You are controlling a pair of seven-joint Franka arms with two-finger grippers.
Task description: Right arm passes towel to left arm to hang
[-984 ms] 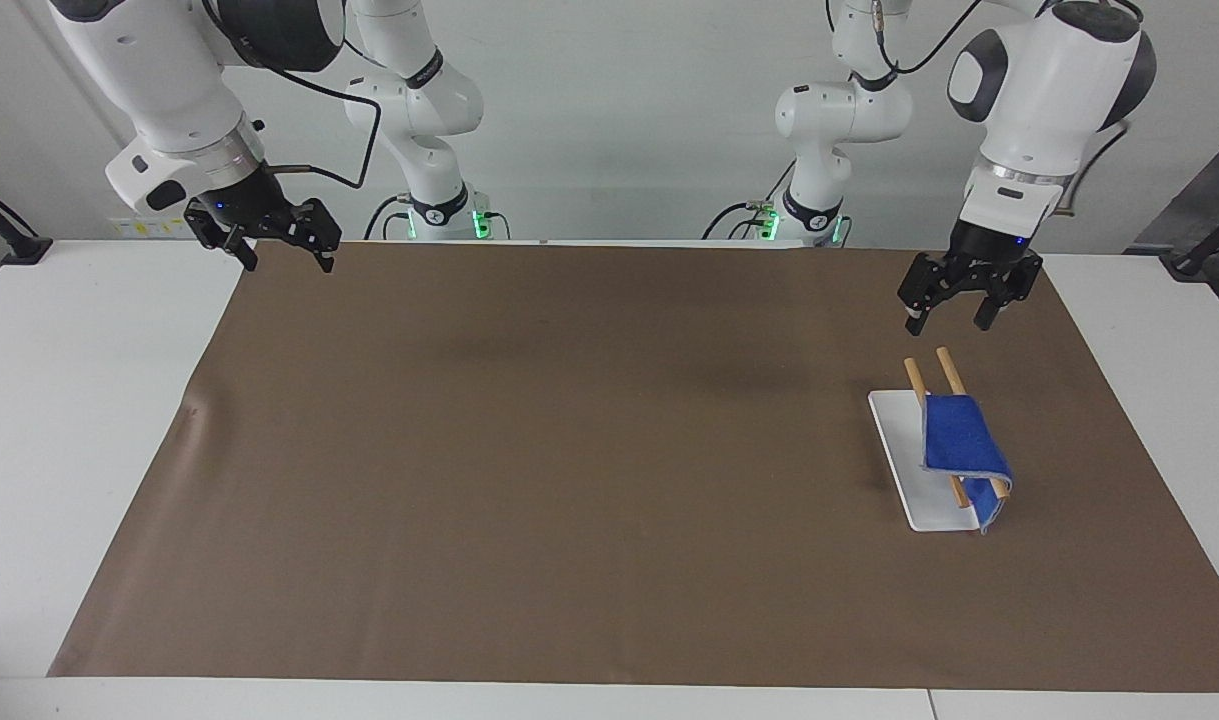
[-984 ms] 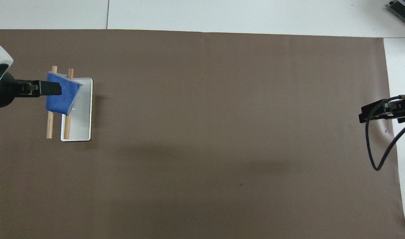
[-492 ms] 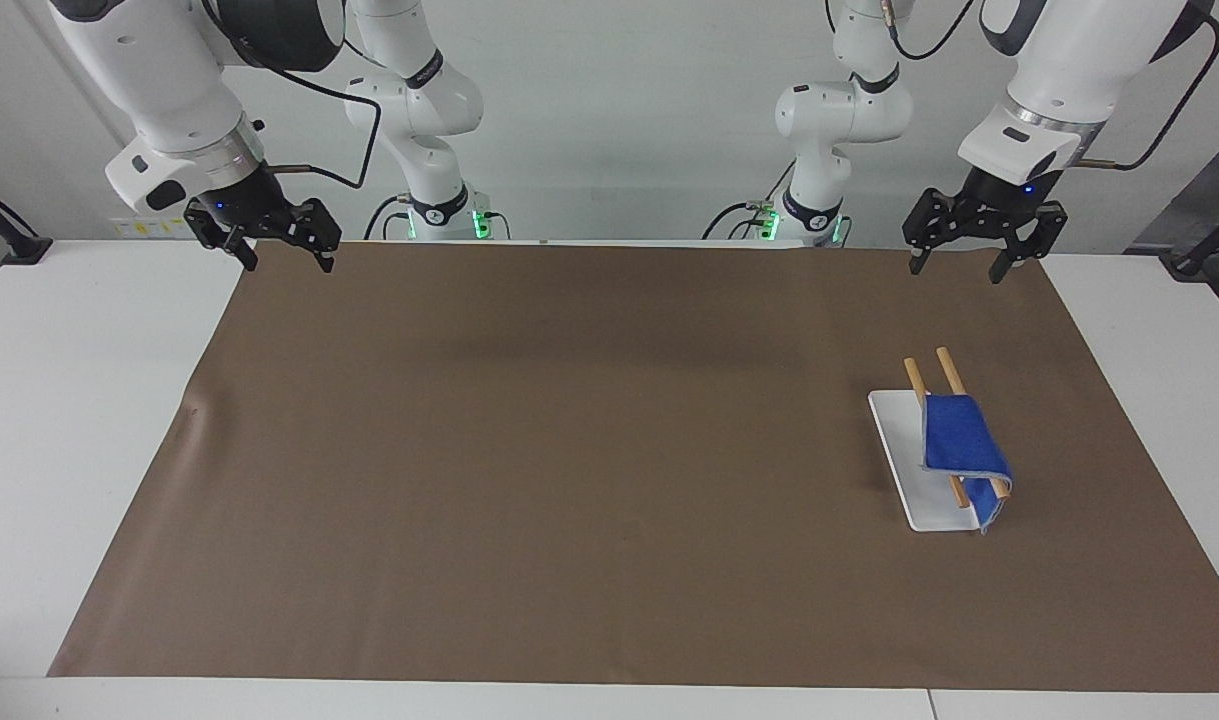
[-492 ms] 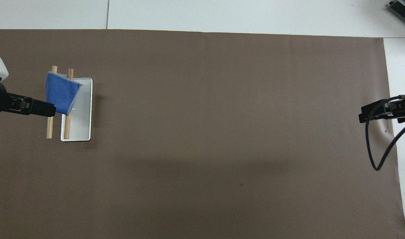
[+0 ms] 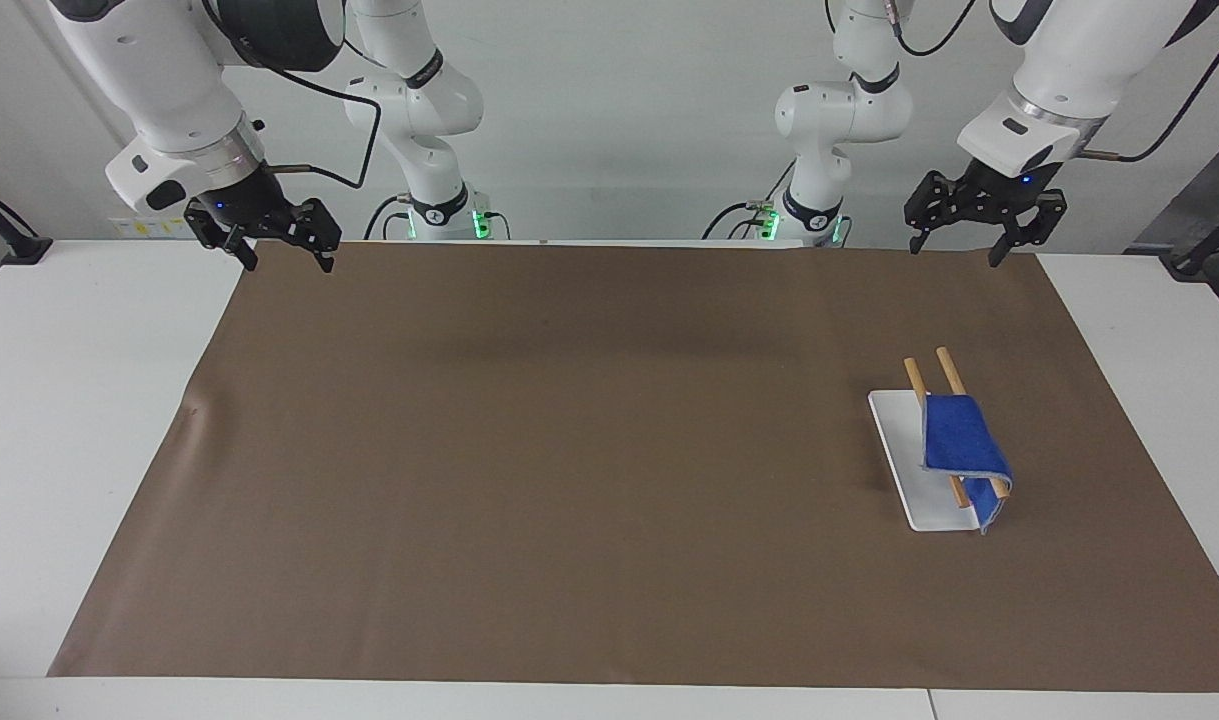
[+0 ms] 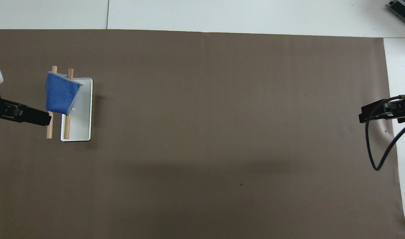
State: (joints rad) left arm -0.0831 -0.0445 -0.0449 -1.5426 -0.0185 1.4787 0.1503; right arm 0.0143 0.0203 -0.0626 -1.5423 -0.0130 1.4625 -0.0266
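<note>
The blue towel [image 5: 959, 443] [image 6: 60, 93] hangs draped over the two wooden rods [image 5: 947, 372] [image 6: 66, 127] of a small rack with a white base [image 5: 904, 445] [image 6: 82, 116], toward the left arm's end of the table. My left gripper [image 5: 954, 256] [image 6: 43, 118] is open and empty. It hangs in the air well above the rack and the towel. My right gripper [image 5: 289, 266] [image 6: 366, 116] waits open and empty over the mat's side edge at the right arm's end.
A large brown mat [image 5: 569, 450] covers most of the white table [image 5: 79, 400]. A black cable [image 6: 376, 149] loops down from the right wrist. A grey device [image 6: 403, 8] sits at the table's corner farthest from the robots.
My left gripper has risen a little and drawn back toward the robots, empty. The towel stays on the rods. The right arm has not moved.
</note>
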